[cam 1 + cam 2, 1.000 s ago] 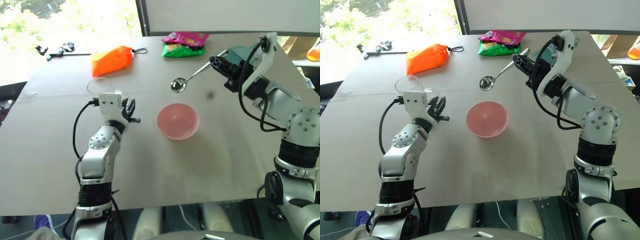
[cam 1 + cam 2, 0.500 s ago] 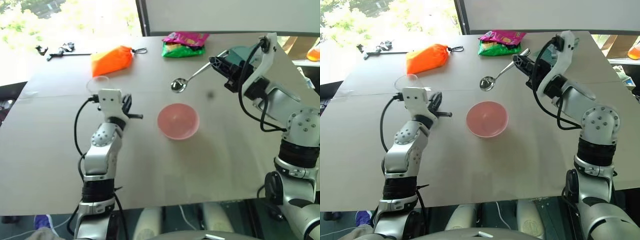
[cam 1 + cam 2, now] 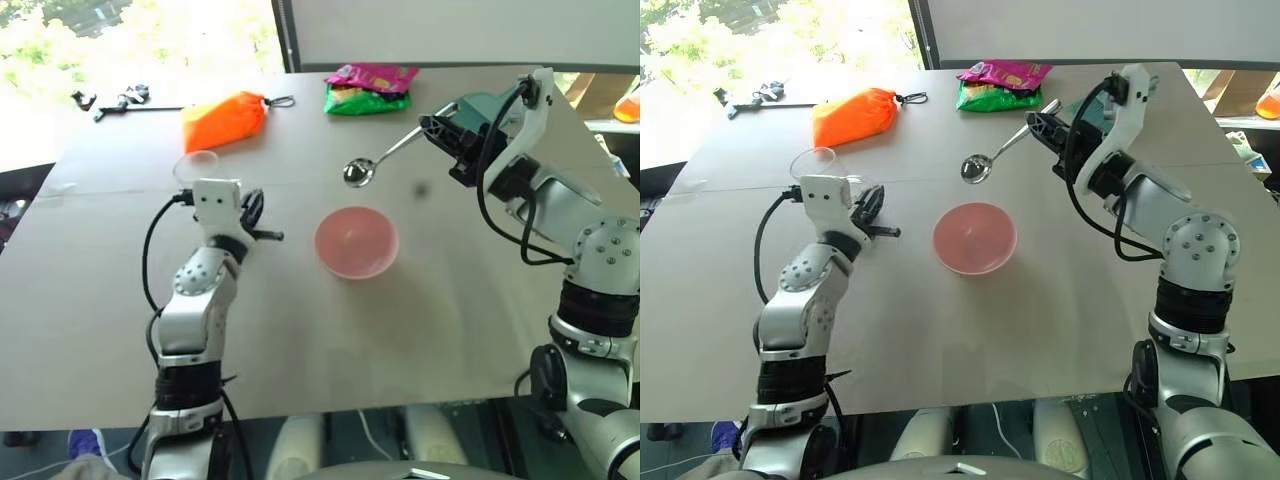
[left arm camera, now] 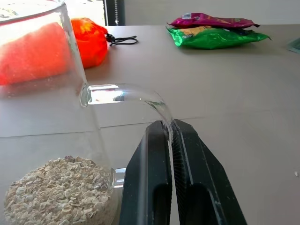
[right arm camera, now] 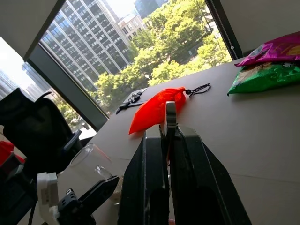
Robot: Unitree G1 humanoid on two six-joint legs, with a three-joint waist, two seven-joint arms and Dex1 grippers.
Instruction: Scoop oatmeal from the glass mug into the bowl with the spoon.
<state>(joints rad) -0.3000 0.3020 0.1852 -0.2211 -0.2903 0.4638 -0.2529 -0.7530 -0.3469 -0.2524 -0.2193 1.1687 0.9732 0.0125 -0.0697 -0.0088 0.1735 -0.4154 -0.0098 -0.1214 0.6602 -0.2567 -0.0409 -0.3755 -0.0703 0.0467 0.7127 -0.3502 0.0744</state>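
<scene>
Big grey bench [image 3: 420, 330] first, pink bowl [image 3: 356, 242] empty at its centre. Left of the bowl, the glass mug [image 4: 44, 117] with oatmeal [image 4: 58, 190] in its bottom; the left pincer [image 4: 169, 140] is clenched on its handle. Right pincer [image 5: 168, 136] grips the spoon [image 3: 385, 157] by the handle, its oval end in the air beyond the bowl.
</scene>
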